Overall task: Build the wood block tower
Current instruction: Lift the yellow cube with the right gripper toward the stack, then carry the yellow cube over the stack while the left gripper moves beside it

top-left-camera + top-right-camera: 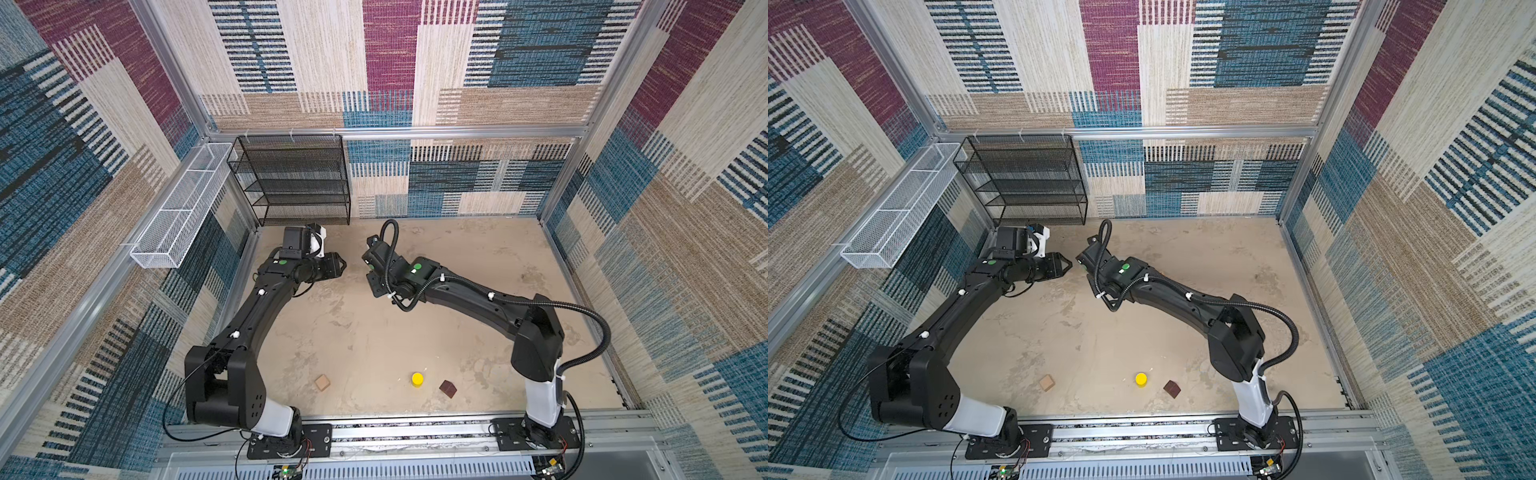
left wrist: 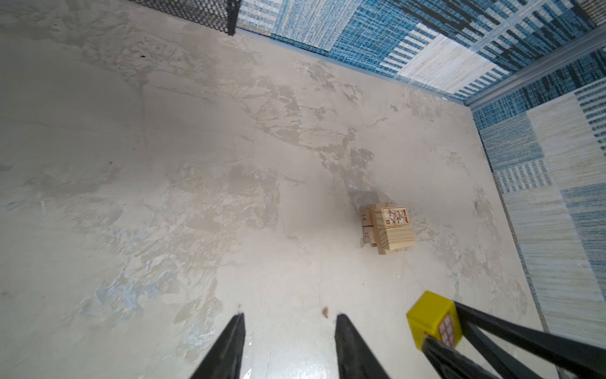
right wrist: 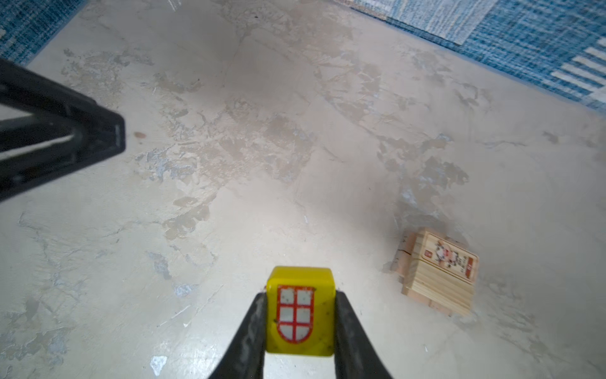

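the right gripper (image 3: 300, 295) pinches a yellow shield-printed block (image 3: 300, 311) near the wood block tower (image 3: 439, 272), which is low, built of pale planks with a printed one on top. the left gripper (image 2: 291, 316) hangs half open and empty, farther from the tower.

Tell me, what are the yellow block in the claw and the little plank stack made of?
The yellow block: smooth yellow paint, probably over wood, though no grain shows. The plank stack: bare pale wood, matte; grain lines show on its sides.
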